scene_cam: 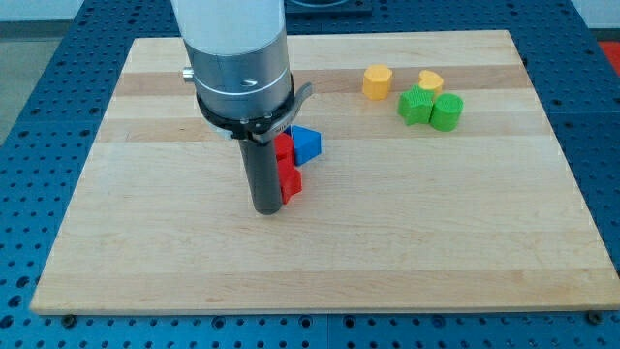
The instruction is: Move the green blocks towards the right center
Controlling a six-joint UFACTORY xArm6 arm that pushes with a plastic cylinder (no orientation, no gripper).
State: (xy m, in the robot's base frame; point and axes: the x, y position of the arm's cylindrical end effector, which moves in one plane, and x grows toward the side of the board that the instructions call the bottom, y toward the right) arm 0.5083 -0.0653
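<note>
Two green blocks lie touching at the view's upper right: a star-like green block point(416, 105) and a round green cylinder point(448, 112) on its right. My tip point(266, 207) is at the board's middle left, far to the left of both green blocks. It stands against the left side of a red block point(288, 171).
A blue block point(306, 144) touches the red one on its upper right. A yellow hexagon-like block point(377, 82) and a yellow heart-like block point(430, 81) lie just above the green blocks. The wooden board point(436, 242) sits on a blue perforated table.
</note>
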